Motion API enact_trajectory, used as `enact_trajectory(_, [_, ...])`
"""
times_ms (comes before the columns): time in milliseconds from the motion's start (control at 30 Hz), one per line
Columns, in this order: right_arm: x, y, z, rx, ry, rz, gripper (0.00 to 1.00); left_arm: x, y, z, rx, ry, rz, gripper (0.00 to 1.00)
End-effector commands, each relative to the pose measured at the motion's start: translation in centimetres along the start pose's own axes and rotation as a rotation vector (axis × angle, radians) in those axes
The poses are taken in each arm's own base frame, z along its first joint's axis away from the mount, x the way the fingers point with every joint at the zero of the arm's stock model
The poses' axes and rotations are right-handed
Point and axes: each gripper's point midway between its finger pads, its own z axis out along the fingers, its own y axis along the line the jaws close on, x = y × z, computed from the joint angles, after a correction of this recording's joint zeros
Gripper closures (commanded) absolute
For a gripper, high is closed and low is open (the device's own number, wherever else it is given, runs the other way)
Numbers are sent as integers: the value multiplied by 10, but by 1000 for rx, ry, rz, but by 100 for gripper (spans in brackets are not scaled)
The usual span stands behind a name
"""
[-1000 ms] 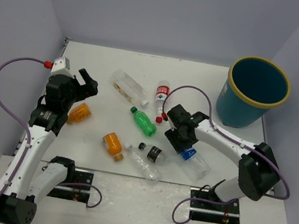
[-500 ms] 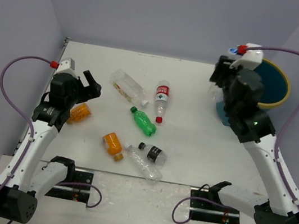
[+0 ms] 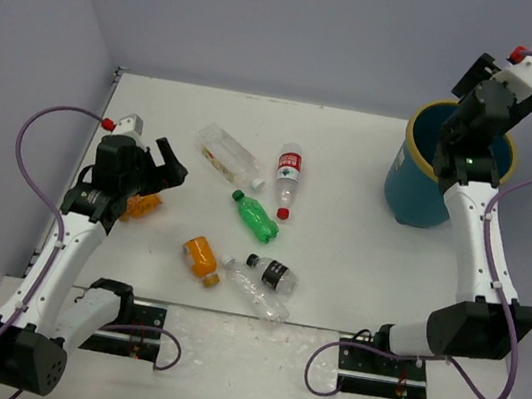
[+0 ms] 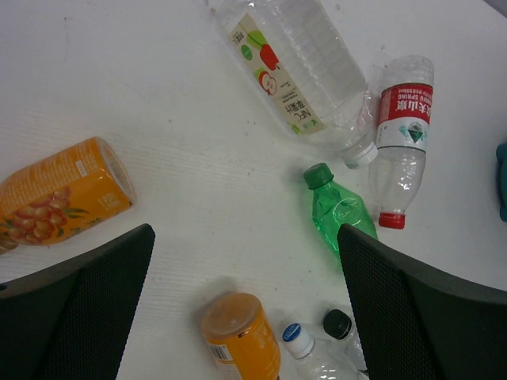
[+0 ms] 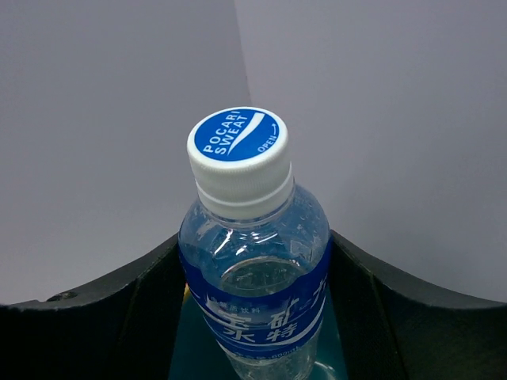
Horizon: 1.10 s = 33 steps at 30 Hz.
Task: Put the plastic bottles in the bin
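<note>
My right gripper (image 3: 478, 86) is raised over the teal bin (image 3: 418, 198) with the yellow rim. In the right wrist view the gripper (image 5: 255, 273) is opening around a clear bottle with a blue label and white cap (image 5: 252, 237), with teal bin interior (image 5: 181, 352) below. My left gripper (image 3: 163, 165) is open and empty above the table, beside an orange bottle (image 3: 142, 205). In the left wrist view (image 4: 245, 237) it frames that orange bottle (image 4: 59, 198), a second orange bottle (image 4: 238, 336), a green one (image 4: 341, 212), a red-labelled one (image 4: 402, 119) and a large clear one (image 4: 305, 71).
Two more clear bottles lie near the front, one with a black label (image 3: 272, 274) and one plain (image 3: 258, 298). Grey walls close the table on the left, back and right. The bin stands in the far right corner.
My right arm has lifted the blue-labelled bottle from the table and swung it up over the bin. My left gripper has shifted slightly nearer and lower, still open.
</note>
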Motion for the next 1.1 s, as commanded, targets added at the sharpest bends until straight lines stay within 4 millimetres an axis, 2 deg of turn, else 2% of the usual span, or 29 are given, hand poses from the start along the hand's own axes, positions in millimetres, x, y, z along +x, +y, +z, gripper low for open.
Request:
enact_trajectory(0, [-8,-4,8,31,-35,79,15,1,3,-9,-3,-5,7,0])
enact_trajectory(67, [-6,-8,8,49,-27,98,2,2,4,-10,-11,-4,7,0])
enact_trajectory(133, [-13,-10,1,45,-16,147,1,5,9,-9,-29,10,6,0])
enact_trajectory(233, [-22,-4,-16,-60,3,150,1,14,14,-4,-43,33,8,0])
enact_trajectory(333, [-43,13,-47,-264,12,179,1,20,17,0,-49,52,7,0])
enact_trajectory(367, [-38,13,-48,-264,35,176,1,22,18,1,-53,59,6,0])
enact_trajectory(467, [-37,31,-93,-481,135,231,1,29,18,6,-46,85,3,0])
enact_trajectory(533, [-29,43,-120,-607,194,259,1,31,19,8,-50,98,2,0])
enact_trajectory(600, [-12,58,-144,-721,254,262,1,32,20,9,-55,102,-2,0])
enact_trajectory(700, [19,93,-183,-858,330,200,1,32,16,11,-38,103,-17,0])
enact_trajectory(767, [50,117,-205,-888,406,146,1,32,13,12,-23,103,-32,0])
enact_trajectory(833, [71,129,-216,-900,466,132,1,33,13,13,-19,107,-36,0])
enact_trajectory(867, [97,145,-232,-923,538,116,1,35,13,13,-19,111,-41,0])
enact_trajectory(1000, [177,174,-230,-848,670,24,1,37,22,13,-59,112,-32,0])
enact_trajectory(1067, [203,188,-226,-810,742,-3,1,34,29,14,-104,103,-29,0])
